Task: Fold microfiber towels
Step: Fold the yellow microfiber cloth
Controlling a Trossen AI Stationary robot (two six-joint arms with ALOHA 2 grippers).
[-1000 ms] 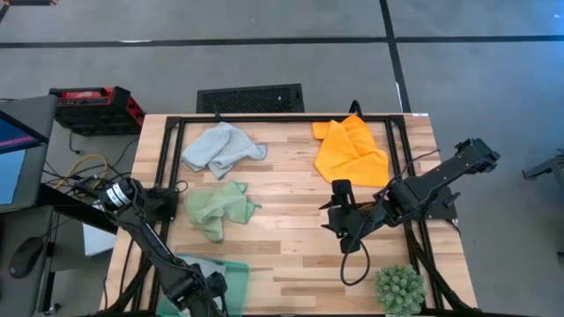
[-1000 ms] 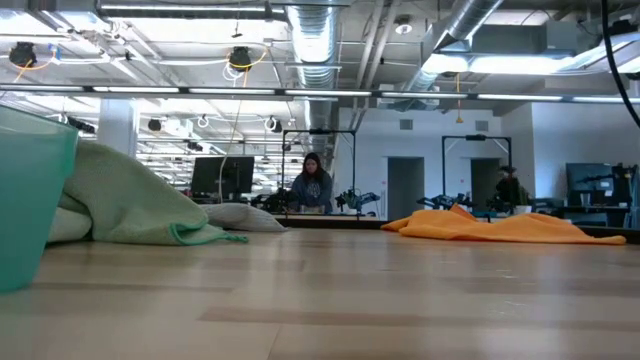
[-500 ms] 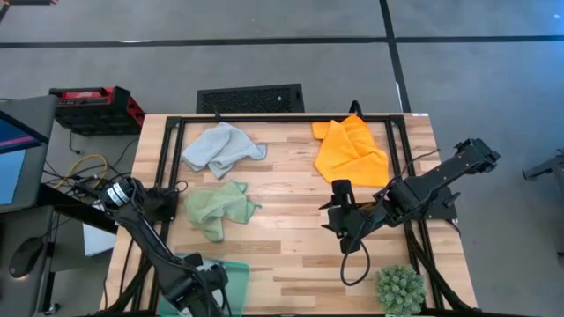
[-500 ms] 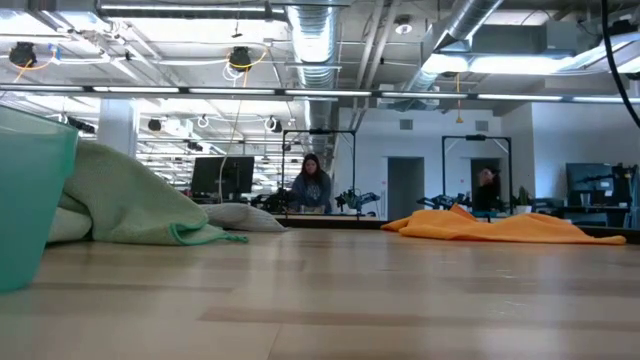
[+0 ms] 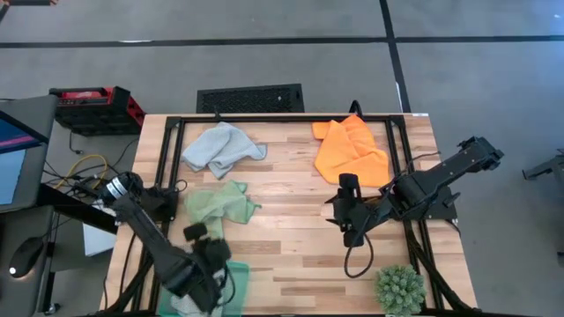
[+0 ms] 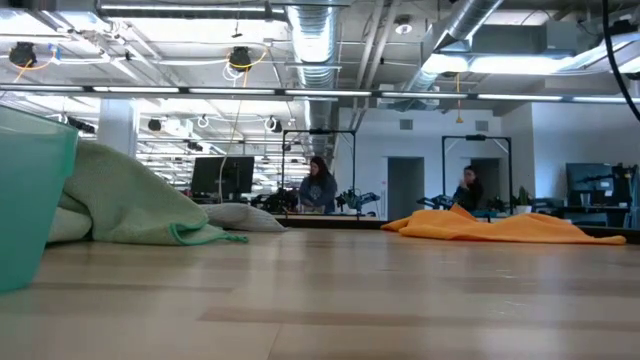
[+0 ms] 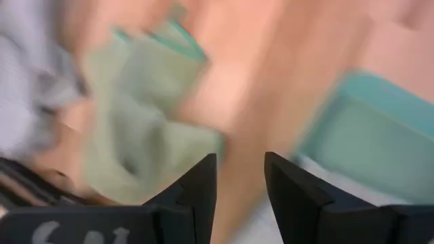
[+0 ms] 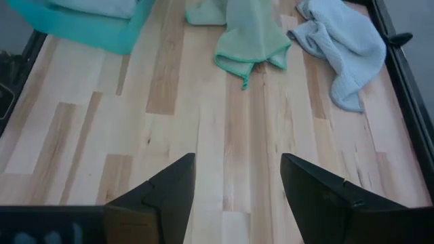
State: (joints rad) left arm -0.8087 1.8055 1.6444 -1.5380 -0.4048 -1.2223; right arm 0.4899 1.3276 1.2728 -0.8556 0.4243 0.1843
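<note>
Four crumpled towels show. A pale grey-blue towel lies at the far left, a light green towel lies nearer, and an orange towel lies at the far right. Another pale towel lies in the green tray. My left gripper is open and empty over the tray's far end, pointing at the green towel. My right gripper is open and empty above bare wood at mid-right, pointing toward the table's left. Neither gripper shows in the low view.
A spiky green plant stands at the near right corner. A black frame runs along the table's edges. There is bare wood between the green towel and my right gripper. People stand in the room beyond the table.
My left gripper has gone from the near left corner by the tray toward the far edge, closer to the green towel. My right gripper has barely moved. The towels have not moved.
</note>
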